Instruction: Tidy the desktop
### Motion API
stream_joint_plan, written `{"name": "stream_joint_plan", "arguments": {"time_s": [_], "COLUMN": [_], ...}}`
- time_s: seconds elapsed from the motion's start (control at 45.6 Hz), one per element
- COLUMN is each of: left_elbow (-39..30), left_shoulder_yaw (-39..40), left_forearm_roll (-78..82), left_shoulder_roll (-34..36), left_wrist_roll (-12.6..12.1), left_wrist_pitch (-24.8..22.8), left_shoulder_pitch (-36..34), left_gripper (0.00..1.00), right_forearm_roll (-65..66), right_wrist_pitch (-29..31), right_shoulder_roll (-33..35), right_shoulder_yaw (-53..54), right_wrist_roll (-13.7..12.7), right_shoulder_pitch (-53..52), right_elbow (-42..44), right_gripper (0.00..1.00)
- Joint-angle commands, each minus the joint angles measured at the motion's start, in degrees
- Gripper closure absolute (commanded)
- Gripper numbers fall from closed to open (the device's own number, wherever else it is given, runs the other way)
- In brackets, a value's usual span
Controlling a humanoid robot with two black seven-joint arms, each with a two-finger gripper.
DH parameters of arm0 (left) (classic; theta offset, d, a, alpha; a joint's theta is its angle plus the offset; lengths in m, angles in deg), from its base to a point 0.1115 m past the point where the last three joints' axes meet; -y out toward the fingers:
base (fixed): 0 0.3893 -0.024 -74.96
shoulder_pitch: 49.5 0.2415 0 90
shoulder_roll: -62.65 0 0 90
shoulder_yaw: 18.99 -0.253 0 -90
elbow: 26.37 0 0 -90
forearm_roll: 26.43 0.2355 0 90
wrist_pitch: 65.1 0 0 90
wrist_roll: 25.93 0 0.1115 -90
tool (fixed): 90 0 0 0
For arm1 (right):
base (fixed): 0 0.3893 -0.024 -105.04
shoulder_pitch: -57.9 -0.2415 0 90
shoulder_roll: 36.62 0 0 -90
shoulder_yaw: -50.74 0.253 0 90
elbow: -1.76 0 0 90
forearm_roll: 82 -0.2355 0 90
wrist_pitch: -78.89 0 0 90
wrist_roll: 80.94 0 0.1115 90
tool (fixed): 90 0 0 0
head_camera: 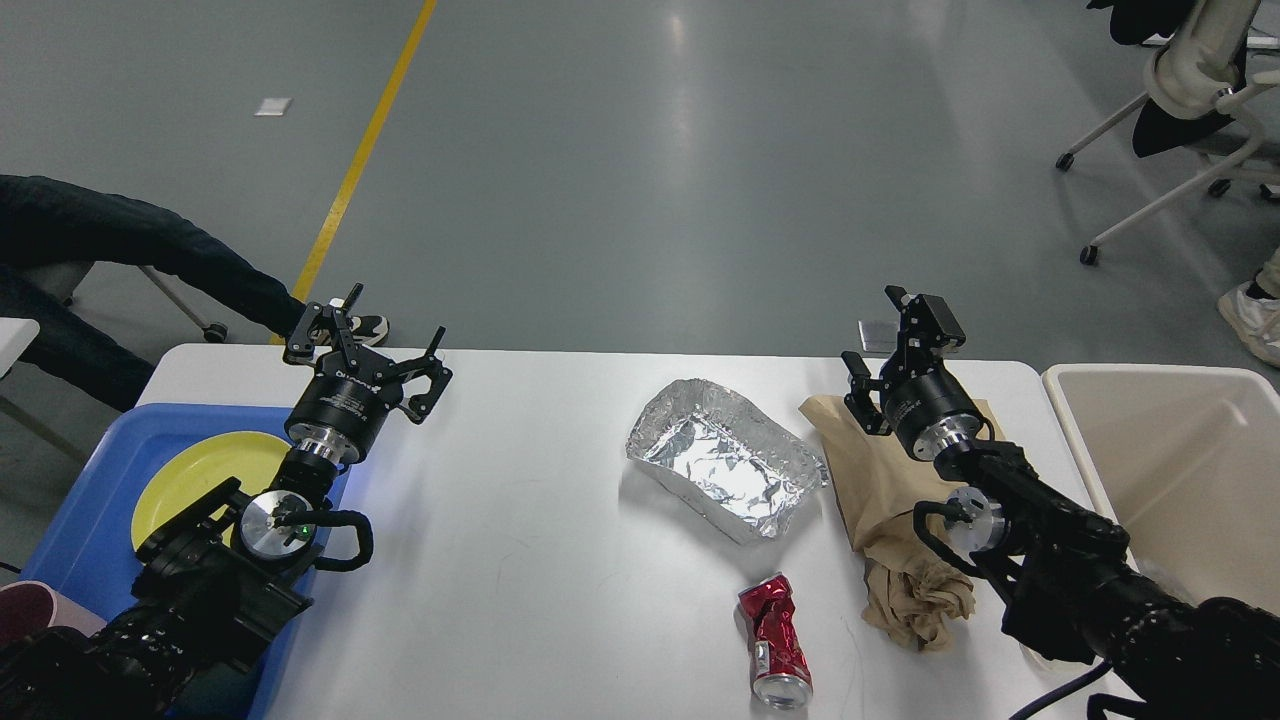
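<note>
The white desktop [530,560] fills the lower half of the head view. On it lie a crumpled foil tray [725,458], a crushed red can [775,640] near the front edge, and a crumpled brown paper bag [885,520] partly under my right arm. My left gripper [368,340] hovers open and empty over the desktop's far left, beside the blue tray. Over the far end of the paper bag, my right gripper [895,335] is open and holds nothing.
A blue tray [90,500] at the left holds a yellow plate [195,475]; a dark red cup [25,605] shows at its near corner. A beige bin [1170,470] stands off the right edge. A seated person's legs are at far left, office chairs at far right.
</note>
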Motion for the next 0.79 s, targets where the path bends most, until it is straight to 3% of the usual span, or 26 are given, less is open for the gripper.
{"name": "stream_joint_plan", "arguments": {"time_s": [0.0,0.241,0.526,0.768], "left_elbow": [0.0,0.0,0.0,0.0], "left_shoulder_yaw": [0.0,0.0,0.0,0.0], "left_forearm_roll": [0.0,0.0,0.0,0.0], "left_shoulder_roll": [0.13,0.13,-0.04,-0.04], "left_wrist_roll": [0.0,0.0,0.0,0.0], "left_wrist_pitch": [0.0,0.0,0.0,0.0], "left_shoulder_pitch": [0.0,0.0,0.0,0.0], "left_gripper": [0.04,0.04,0.04,0.04], "right_forearm_roll": [0.0,0.0,0.0,0.0], "right_wrist_pitch": [0.0,0.35,0.26,0.0], "right_shoulder_roll": [-0.09,0.88,12.74,14.15], "right_shoulder_yaw": [0.0,-0.09,0.35,0.35], "right_wrist_roll": [-0.04,-0.39,-0.39,-0.04], "right_shoulder_pitch": [0.0,-1.14,-6.15,-6.33], "right_elbow": [0.02,-0.24,-0.07,-0.07], "right_gripper": [0.0,0.0,0.0,0.0]}}
